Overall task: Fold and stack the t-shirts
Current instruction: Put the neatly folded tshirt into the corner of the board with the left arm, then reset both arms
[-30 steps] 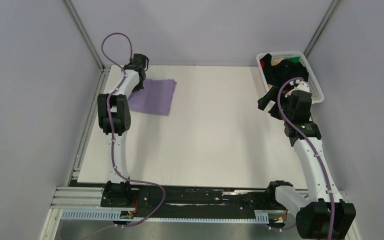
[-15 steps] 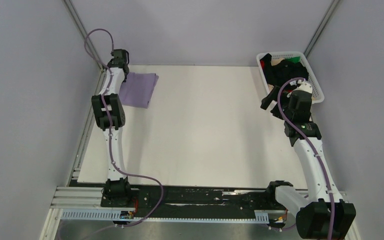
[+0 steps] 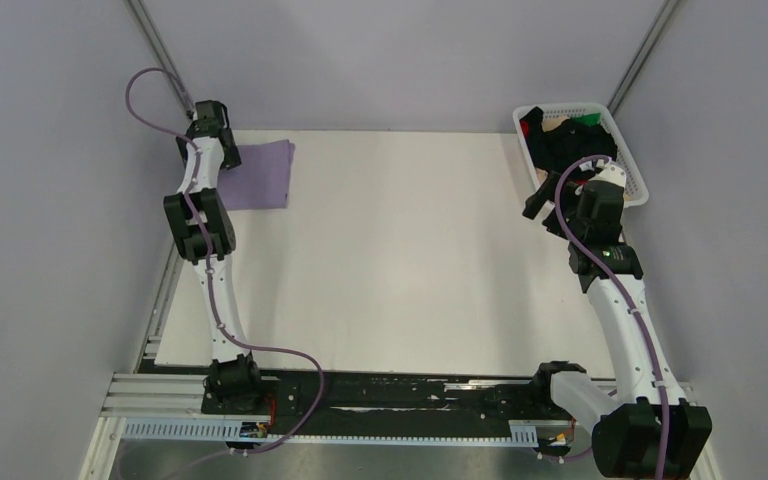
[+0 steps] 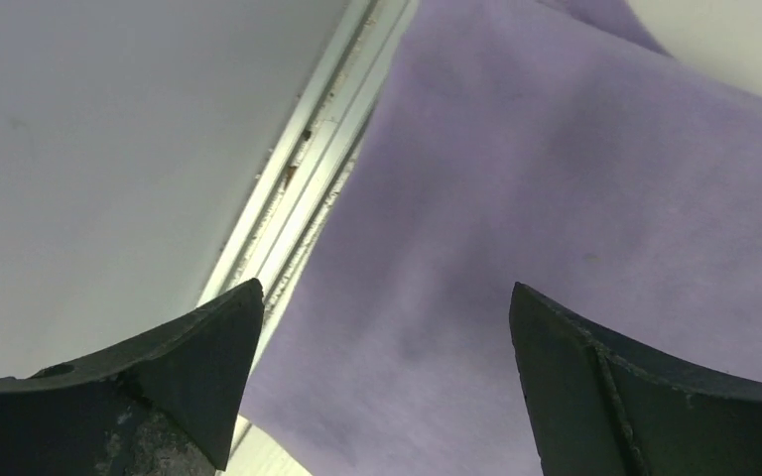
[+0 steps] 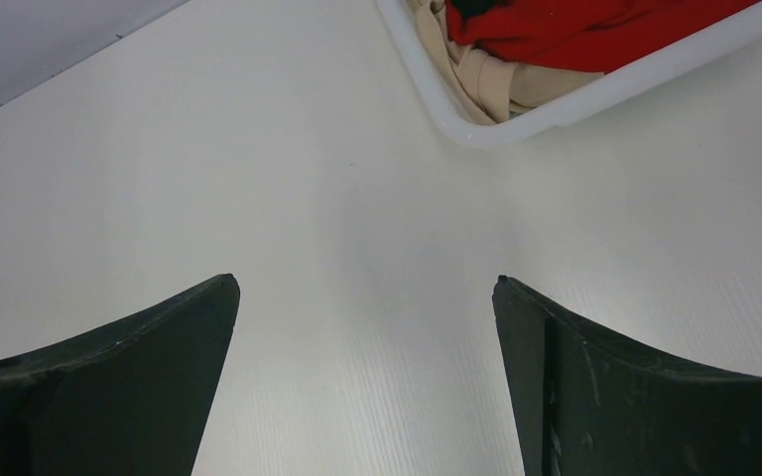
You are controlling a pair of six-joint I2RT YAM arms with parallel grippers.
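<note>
Both pairs of jaws gape wide, holding nothing.
The left gripper hangs over the folded lavender t-shirt at the far left corner of the table. The right gripper hovers above bare tabletop just beside the white basket, where a black shirt, red shirt and beige shirt lie heaped.

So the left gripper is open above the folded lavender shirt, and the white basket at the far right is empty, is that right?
Not quite: the basket is not empty; the top external view shows a black shirt and a red shirt in it. The rest is right.
</note>
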